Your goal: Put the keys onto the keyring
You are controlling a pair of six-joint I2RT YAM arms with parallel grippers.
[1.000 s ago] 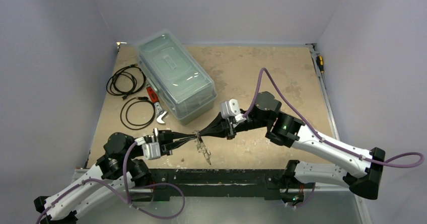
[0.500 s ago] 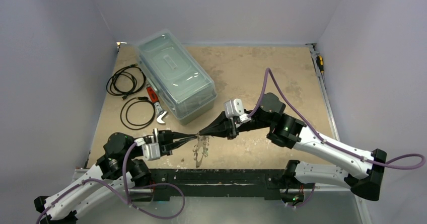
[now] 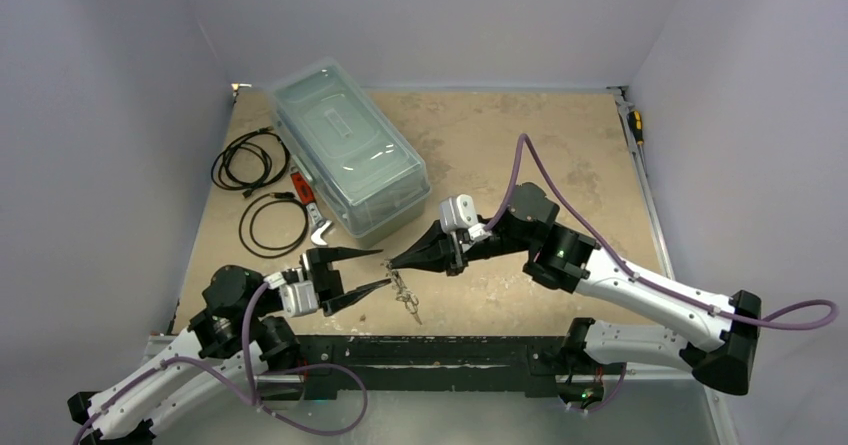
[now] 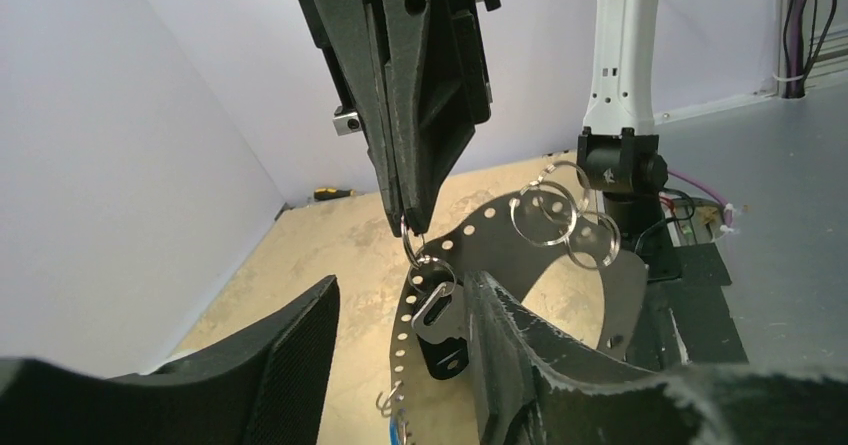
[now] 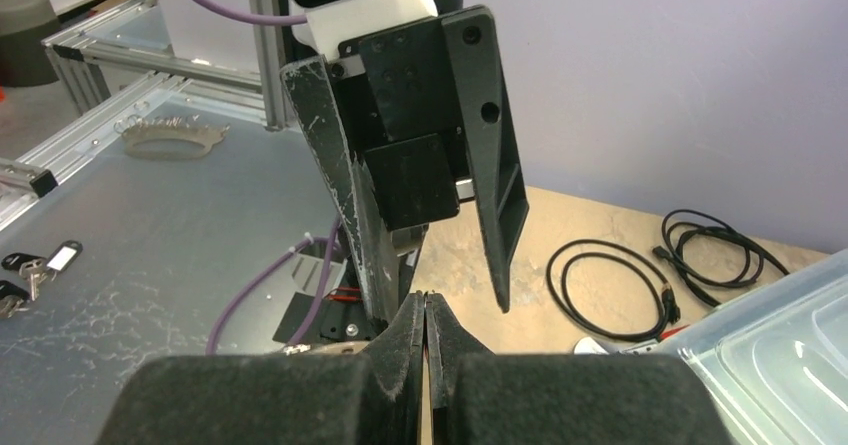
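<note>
The keyring (image 3: 403, 290) hangs over the front part of the table as a pale band with punched holes (image 4: 432, 283) and several metal rings (image 4: 545, 215). My right gripper (image 3: 392, 263) comes down from the top of the left wrist view (image 4: 410, 220), shut on one small ring (image 4: 413, 247) of the keyring. A dark and silver key (image 4: 447, 330) dangles from the band, and a blue bit (image 4: 402, 427) shows lower down. My left gripper (image 3: 385, 267) stands open, its fingers (image 4: 270, 365) either side of the band, and I cannot tell whether they touch it.
A clear lidded plastic box (image 3: 350, 150) lies at the back left. Two black cable coils (image 3: 250, 160) (image 3: 275, 225) and a red-handled tool (image 3: 303, 187) sit left of it. A screwdriver (image 3: 635, 125) rests on the right rail.
My left gripper has opened and let go of the keyring. The keyring now hangs from the shut right gripper alone, which has shifted slightly left.
</note>
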